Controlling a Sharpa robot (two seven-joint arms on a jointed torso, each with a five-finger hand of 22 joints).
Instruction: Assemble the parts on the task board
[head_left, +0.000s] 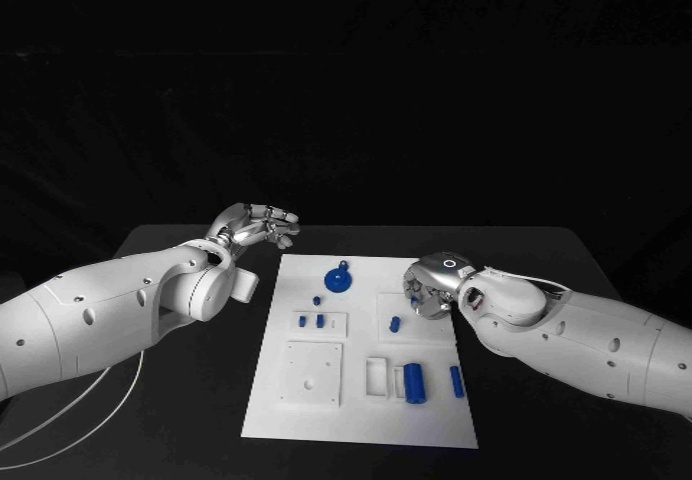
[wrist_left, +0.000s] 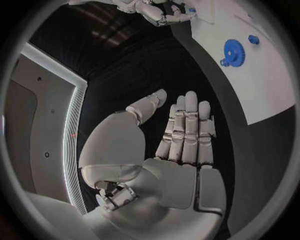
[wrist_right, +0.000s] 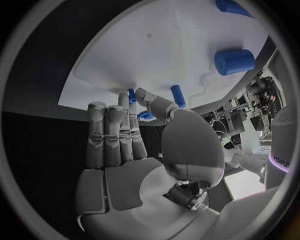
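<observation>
On the black table (head_left: 173, 420) in the head view, the white task board (head_left: 361, 400) lies at center. Blue parts on it: a gear (head_left: 340, 279) near the 12 o'clock end, two small pegs (head_left: 310, 322) left of middle, a short peg (head_left: 395, 324) toward 3 o'clock, a cylinder (head_left: 417, 382) and a thin pin (head_left: 457, 381) toward 5 o'clock. Left hand (head_left: 260, 226) hovers off the board's 11 o'clock corner, fingers partly curled, holding nothing. Right hand (head_left: 433, 285) sits over the board's 3 o'clock edge; grip can't be told from this view. Left wrist view: left hand (wrist_left: 181, 135) part open, fingers partly curled and side by side, empty; gear (wrist_left: 233, 51) on the board (wrist_left: 262, 95) beyond. Right wrist view: right hand (wrist_right: 125, 145) fingers curled, a small blue peg held between thumb and finger, above the board (wrist_right: 162, 55); cylinder (wrist_right: 234, 61) and short peg (wrist_right: 178, 95) lie past the fingertips.
</observation>
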